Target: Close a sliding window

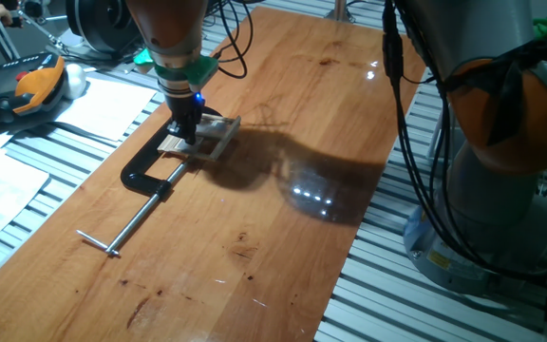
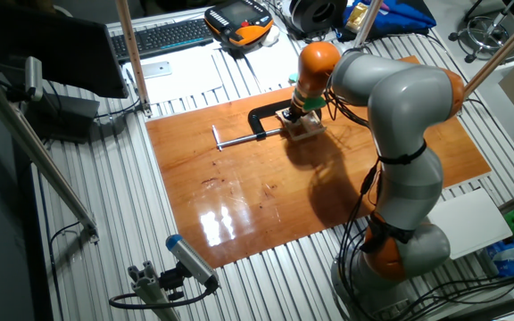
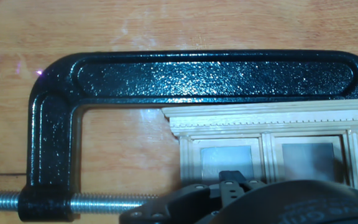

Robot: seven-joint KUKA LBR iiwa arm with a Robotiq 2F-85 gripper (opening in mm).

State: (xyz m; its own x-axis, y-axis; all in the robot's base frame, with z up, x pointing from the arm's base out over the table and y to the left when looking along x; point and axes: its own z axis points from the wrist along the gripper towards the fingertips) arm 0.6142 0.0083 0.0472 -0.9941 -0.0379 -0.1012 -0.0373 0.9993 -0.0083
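Observation:
The sliding window (image 3: 272,127) is a small pale wooden frame with two grey panes, lying flat on the wooden table and held inside a black C-clamp (image 3: 185,78). My gripper (image 3: 233,178) points straight down onto the window's lower part, its fingers together with nothing between them. In one fixed view the gripper (image 1: 188,139) stands on the near-left side of the window (image 1: 215,136). In the other fixed view the gripper (image 2: 298,118) covers much of the window (image 2: 309,127). The gripper body hides the window's lower edge in the hand view.
The C-clamp (image 1: 145,173) has a long steel screw bar (image 1: 126,228) reaching toward the table's near-left edge. Papers (image 1: 103,104) and an orange-black pendant (image 1: 27,90) lie left of the board. The arm's base (image 1: 501,180) stands to the right.

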